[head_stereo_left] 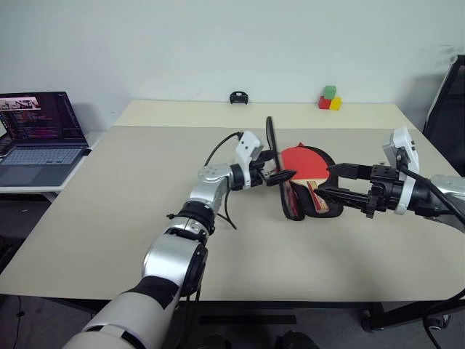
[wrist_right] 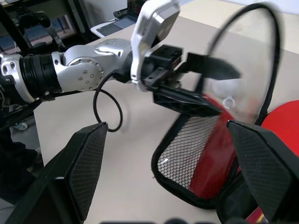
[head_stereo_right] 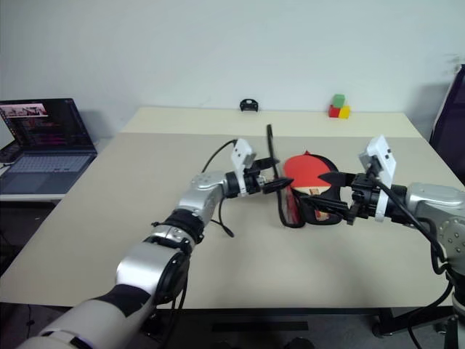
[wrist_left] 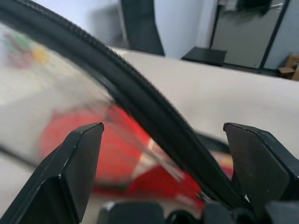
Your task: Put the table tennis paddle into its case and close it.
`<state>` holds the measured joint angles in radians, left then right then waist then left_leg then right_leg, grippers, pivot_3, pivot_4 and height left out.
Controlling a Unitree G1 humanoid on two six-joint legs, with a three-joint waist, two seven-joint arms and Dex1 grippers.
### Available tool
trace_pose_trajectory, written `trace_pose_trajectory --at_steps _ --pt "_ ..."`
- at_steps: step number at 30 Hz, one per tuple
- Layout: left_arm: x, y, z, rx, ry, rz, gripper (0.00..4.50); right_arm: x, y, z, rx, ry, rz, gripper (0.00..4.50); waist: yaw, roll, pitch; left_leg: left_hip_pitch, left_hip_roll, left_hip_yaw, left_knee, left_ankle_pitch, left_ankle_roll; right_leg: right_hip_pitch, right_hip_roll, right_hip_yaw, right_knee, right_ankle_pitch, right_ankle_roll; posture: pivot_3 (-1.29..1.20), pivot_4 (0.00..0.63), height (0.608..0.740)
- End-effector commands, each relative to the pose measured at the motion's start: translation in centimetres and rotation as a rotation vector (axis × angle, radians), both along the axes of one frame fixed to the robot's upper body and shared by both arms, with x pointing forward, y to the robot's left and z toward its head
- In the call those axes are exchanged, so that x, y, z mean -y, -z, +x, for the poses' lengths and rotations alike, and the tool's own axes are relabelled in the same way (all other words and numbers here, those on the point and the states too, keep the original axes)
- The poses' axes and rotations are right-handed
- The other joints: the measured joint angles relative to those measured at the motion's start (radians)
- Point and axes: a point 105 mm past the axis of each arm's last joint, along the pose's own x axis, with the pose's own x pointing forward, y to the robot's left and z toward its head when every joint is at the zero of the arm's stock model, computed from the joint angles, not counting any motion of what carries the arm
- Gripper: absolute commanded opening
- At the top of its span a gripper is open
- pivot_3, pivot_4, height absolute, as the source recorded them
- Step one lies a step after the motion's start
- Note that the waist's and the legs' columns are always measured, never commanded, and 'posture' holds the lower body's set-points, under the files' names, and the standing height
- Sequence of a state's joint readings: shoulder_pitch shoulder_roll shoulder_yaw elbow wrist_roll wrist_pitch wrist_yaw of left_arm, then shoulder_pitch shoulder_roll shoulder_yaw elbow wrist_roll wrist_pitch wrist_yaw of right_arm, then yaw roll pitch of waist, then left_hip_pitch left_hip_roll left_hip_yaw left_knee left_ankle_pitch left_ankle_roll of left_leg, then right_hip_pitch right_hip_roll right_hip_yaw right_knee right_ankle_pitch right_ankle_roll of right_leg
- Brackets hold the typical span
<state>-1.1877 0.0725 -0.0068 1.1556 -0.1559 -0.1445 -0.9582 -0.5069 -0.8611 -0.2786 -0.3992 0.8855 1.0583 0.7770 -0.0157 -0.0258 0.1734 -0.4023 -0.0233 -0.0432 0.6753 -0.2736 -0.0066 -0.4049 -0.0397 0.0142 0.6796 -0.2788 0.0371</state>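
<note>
Both grippers sit spread at the case (head_stereo_left: 305, 195): left gripper (head_stereo_left: 279, 171) straddling the raised flap to fold it over the paddle (head_stereo_left: 305, 164), right gripper (head_stereo_left: 336, 185) empty beside it.

- A lab or office room: plain white wall (head_stereo_left: 218, 43) along the top.
- Open laptop (head_stereo_left: 40, 138) at left, big beige table (head_stereo_left: 145, 203), coloured blocks (head_stereo_left: 330, 99) upper right.

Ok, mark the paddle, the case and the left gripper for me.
paddle (head_stereo_left: 301, 161), left eye view, on the red rubber face.
case (wrist_right: 189, 161), right wrist view, on the red half's black mesh.
left gripper (head_stereo_left: 280, 166), left eye view, midway between its fingertips at the case's raised flap.
</note>
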Motion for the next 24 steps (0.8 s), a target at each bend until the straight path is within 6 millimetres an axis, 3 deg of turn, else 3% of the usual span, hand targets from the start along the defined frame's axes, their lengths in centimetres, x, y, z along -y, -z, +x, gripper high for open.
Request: trace_pose_trajectory --at_steps 1,14,24 --pt "1.3 -1.5 0.1 0.05 -0.01 -0.019 4.5 0.5 -1.4 -0.8 0.065 0.023 -0.016 4.47 0.0 0.0 0.0 0.0 0.0 0.0 0.0 0.0 0.0 0.0 0.0 0.0 0.0 0.0 0.0 0.0 0.15 0.74" --pt "4.6 -3.0 0.9 0.056 -0.165 -0.068 4.5 2.5 -3.2 -1.0 0.114 0.101 -0.064 4.47 0.005 -0.001 0.001 0.0 0.0 0.001 0.0 0.0 0.0 0.0 0.0 0.0 0.0 0.0 0.0 0.0 0.15 0.74" --pt "6.9 -3.4 0.5 0.034 -0.197 -0.072 4.5 2.4 -3.2 -0.5 0.125 0.12 -0.058 4.47 0.014 -0.001 0.001 0.0 -0.001 0.001 0.0 0.0 0.0 0.0 0.001 0.0 0.0 0.0 0.0 0.0 0.15 0.74"
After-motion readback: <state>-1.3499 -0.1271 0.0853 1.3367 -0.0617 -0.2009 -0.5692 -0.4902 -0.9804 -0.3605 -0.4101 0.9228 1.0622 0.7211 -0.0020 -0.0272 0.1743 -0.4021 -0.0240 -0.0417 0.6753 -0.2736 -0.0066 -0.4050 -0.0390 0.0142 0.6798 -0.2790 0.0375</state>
